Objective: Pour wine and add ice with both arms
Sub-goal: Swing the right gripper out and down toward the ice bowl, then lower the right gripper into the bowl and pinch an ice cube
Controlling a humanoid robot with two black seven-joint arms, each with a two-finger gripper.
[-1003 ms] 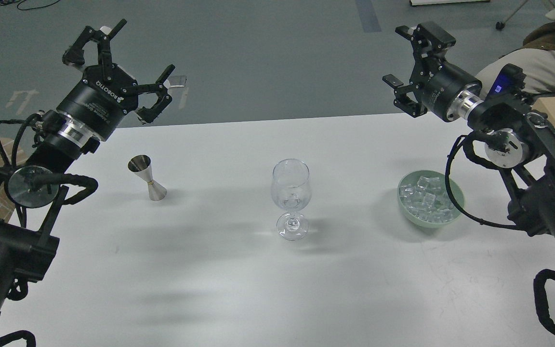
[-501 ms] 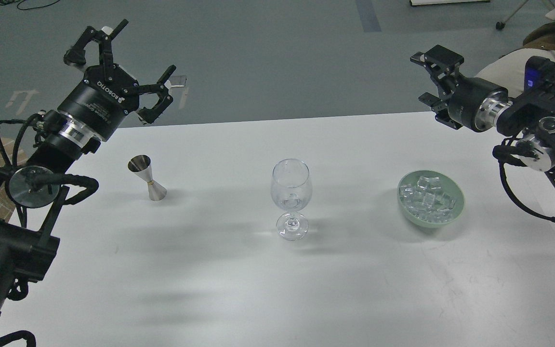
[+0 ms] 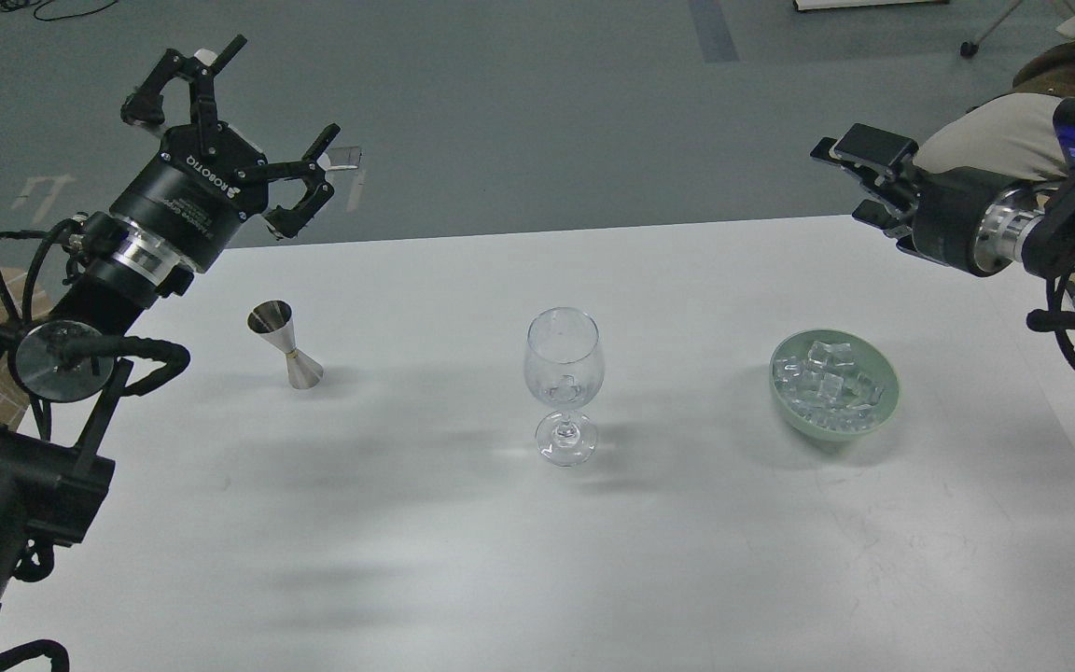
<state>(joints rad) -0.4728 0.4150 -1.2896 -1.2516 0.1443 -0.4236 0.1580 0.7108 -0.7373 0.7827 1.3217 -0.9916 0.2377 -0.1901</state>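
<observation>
A clear stemmed wine glass (image 3: 564, 383) stands upright at the table's middle; something clear glints in its bowl, and I cannot tell what. A heap of clear ice cubes (image 3: 822, 375) lies in a pale green bowl (image 3: 891, 399) to its right. A steel jigger (image 3: 286, 345) stands to its left. My left gripper (image 3: 248, 135) is open and empty, fingers spread, raised behind the jigger past the table's far edge. My right gripper (image 3: 862, 179) is open and empty, held high at the far right, behind and above the bowl.
The white table (image 3: 463, 560) fills the lower view, with grey floor beyond its far edge. A person in beige (image 3: 1004, 140) sits at the back right, behind my right arm.
My right arm has swung right and drawn back from above the bowl toward the table's right edge. The left arm, glass, jigger and bowl have not moved.
</observation>
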